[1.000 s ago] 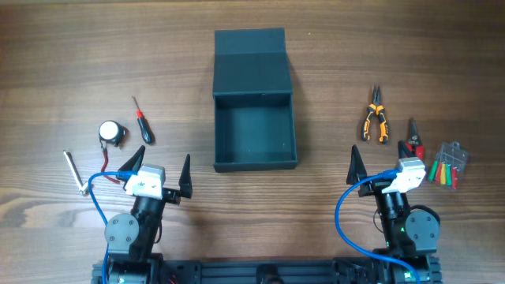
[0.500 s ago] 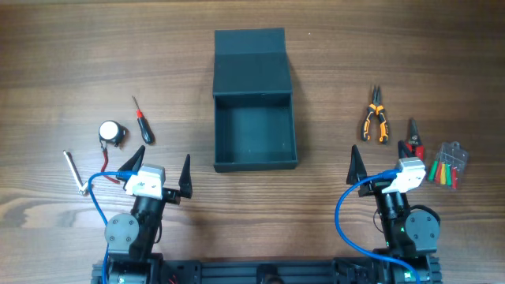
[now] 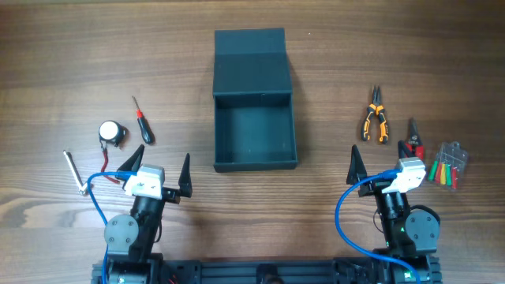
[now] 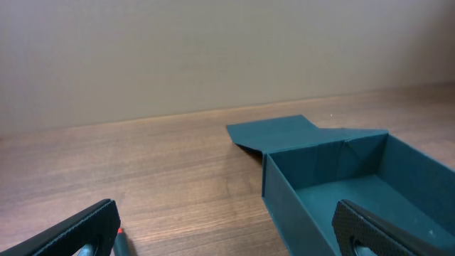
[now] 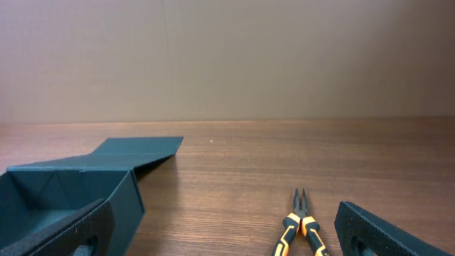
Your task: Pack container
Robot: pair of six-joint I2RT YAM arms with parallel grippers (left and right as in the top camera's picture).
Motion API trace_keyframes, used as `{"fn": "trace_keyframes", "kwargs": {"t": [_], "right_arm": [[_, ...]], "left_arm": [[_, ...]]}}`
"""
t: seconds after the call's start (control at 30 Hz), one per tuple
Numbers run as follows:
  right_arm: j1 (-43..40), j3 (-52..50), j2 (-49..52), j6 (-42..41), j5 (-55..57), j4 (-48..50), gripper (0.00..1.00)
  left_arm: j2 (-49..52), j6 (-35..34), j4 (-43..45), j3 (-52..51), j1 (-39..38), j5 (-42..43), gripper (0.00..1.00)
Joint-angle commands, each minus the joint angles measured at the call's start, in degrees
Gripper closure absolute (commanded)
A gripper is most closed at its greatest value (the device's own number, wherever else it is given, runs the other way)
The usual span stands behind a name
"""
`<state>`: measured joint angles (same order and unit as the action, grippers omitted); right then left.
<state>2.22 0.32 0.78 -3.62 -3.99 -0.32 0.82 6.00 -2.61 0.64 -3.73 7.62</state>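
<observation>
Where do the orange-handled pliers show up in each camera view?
Overhead: the orange-handled pliers lie on the right side, right of the container.
Left wrist: not in the picture.
Right wrist: the pliers are at the bottom edge, right of centre, tips pointing away.
Shared landmark: the container, at right in the left wrist view and at lower left in the right wrist view.

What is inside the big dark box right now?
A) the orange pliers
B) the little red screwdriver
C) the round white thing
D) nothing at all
D: in the overhead view the container is open and its floor is bare, while the orange pliers, red screwdriver and round white thing all lie on the table outside it.
</observation>
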Motion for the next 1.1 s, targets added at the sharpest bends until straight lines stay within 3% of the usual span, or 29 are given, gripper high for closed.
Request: {"fn": "trace_keyframes", "kwargs": {"t": [0.0, 0.1, 0.2, 0.3, 0.4, 0.57, 0.83, 0.97, 1.07], "right_arm": [[0.2, 0.0, -0.6, -1.6, 1.0, 0.7, 0.00], [0.2, 0.0, -0.6, -8.0, 1.0, 2.7, 0.00], [0.1, 1.5, -0.6, -19.7, 1.0, 4.5, 0.00], [0.0, 7.6, 2.3, -16.4, 1.0, 3.0, 0.00], [-0.5, 17.6, 9.2, -9.9, 1.6, -0.4, 0.00], [-1.6, 41.0, 26.9, -4.5, 1.4, -17.6, 0.00], [-4.5, 91.6, 65.3, -1.0, 1.1, -63.0, 0.00], [-5.8, 107.4, 78.8, -0.6, -1.0, -79.5, 0.00], [-5.9, 111.9, 84.3, 1.0, 0.2, -83.3, 0.00]], "left_arm": [[-0.4, 1.3, 0.7, -0.3, 0.3, 0.3, 0.00], [-0.4, 0.1, 0.7, -0.3, 0.3, 0.9, 0.00], [-0.4, -10.7, 1.6, -0.3, 0.3, 0.7, 0.00], [-0.1, -18.5, 1.5, 1.2, 0.3, 0.7, 0.00], [1.3, -18.5, -0.2, 4.3, 0.3, 0.7, 0.00], [6.7, -18.5, -7.6, 10.3, 0.3, 0.7, 0.00], [16.2, -18.5, -7.8, 15.3, 0.3, 4.8, 0.00], [16.7, -18.5, -8.4, 15.3, 0.3, 5.7, 0.00], [16.7, -18.5, -8.4, 15.3, 0.3, 5.9, 0.00]]}}
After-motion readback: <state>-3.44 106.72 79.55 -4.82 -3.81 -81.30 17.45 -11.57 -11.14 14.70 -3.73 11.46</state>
